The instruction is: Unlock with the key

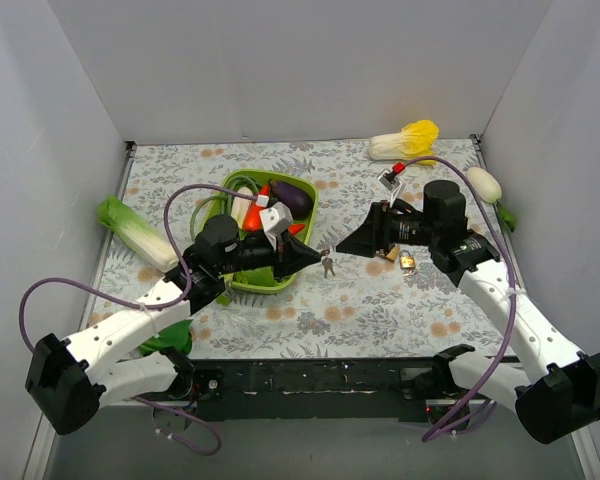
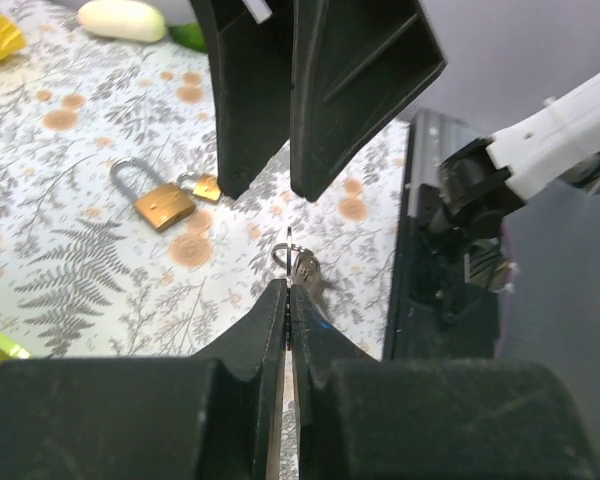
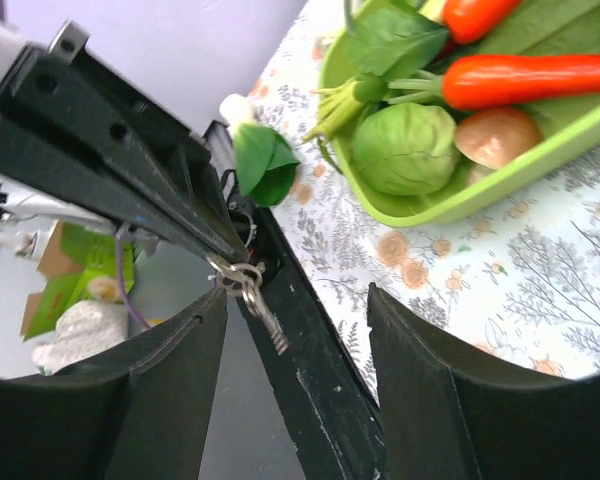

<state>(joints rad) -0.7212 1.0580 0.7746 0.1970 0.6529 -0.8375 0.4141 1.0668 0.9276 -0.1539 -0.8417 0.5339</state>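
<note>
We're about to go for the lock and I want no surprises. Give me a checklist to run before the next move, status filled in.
1. Left gripper shut on the key ring: ok.
2. Key steady for aiming: not ok, it dangles loose under the ring.
3. Right gripper open and facing the key: ok.
4. Padlock held firm: not ok, it lies free on the table.
5. Keyhole turned to a reachable side: cannot tell.
</note>
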